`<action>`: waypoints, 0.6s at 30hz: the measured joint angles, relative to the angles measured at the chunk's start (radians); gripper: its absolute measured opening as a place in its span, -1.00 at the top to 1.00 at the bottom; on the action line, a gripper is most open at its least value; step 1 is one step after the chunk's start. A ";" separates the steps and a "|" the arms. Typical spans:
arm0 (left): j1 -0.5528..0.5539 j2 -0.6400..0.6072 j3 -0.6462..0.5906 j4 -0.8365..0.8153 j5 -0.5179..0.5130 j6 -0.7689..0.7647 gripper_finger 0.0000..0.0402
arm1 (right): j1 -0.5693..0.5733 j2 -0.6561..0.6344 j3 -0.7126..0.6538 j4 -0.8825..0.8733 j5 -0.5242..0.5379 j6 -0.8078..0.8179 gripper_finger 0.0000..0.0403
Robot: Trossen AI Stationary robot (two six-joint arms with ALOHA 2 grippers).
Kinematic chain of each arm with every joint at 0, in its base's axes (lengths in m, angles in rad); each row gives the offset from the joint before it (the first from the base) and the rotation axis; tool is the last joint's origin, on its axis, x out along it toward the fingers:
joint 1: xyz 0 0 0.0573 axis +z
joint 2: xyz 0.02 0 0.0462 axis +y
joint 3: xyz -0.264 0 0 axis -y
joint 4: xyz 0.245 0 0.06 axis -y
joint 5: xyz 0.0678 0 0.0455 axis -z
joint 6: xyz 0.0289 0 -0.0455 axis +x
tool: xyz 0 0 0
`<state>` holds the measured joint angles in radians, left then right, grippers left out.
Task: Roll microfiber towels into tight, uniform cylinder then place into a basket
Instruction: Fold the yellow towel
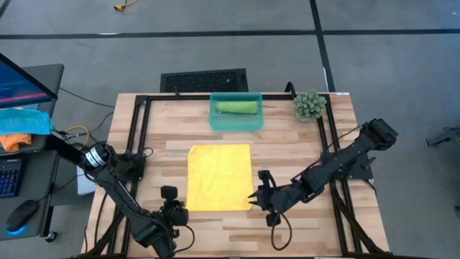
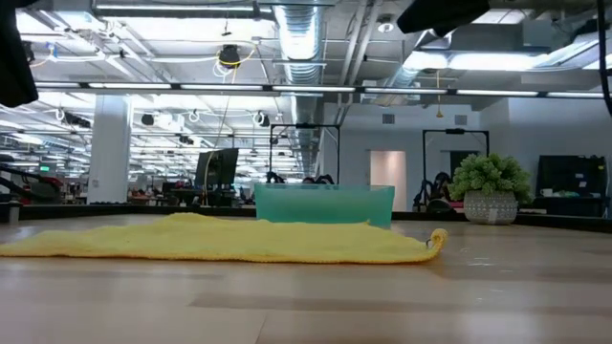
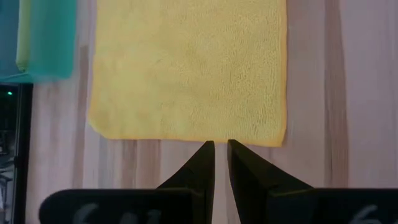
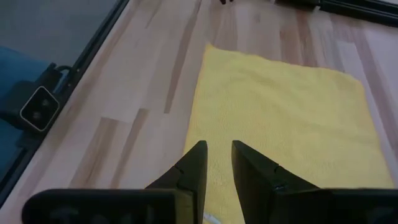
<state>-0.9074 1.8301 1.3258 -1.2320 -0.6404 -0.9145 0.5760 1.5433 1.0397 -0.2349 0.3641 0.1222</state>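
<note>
The yellow towel point(image 1: 219, 177) lies spread flat in the middle of the table; it also shows in the low view point(image 2: 229, 241), with its near right corner slightly curled up. The light green towel point(image 1: 237, 107) lies rolled inside the teal basket point(image 1: 215, 119) at the far middle. My left gripper point(image 1: 171, 201) hovers just off the towel's near left corner, its fingers point(image 3: 205, 155) a narrow gap apart. My right gripper point(image 1: 257, 196) hovers at the towel's near right corner point(image 4: 205, 186), fingers slightly apart and empty. Neither gripper reaches the table in the low view.
A small potted plant point(image 1: 310, 105) stands at the far right, next to the basket. A black frame rail point(image 1: 136, 137) runs along the table's left, far and right sides. A black grille panel point(image 1: 204, 80) lies beyond the far edge. Blue and orange cloths point(image 1: 25, 121) lie on a desk at the left.
</note>
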 joint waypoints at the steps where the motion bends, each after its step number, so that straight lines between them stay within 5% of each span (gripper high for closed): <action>1: 0.001 0.000 0.000 0.000 0.005 -0.003 0.82 | 0.002 0.000 0.000 -0.001 0.000 0.000 0.53; 10: 0.025 0.002 0.000 0.030 0.058 0.039 0.76 | -0.002 0.000 0.000 -0.014 -0.081 0.012 0.46; 18: 0.045 0.003 0.000 0.031 0.078 0.014 0.28 | -0.001 0.000 0.000 -0.014 -0.139 0.082 0.03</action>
<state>-0.8619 1.8332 1.3258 -1.2015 -0.5621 -0.9009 0.5755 1.5435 1.0401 -0.2491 0.2250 0.2044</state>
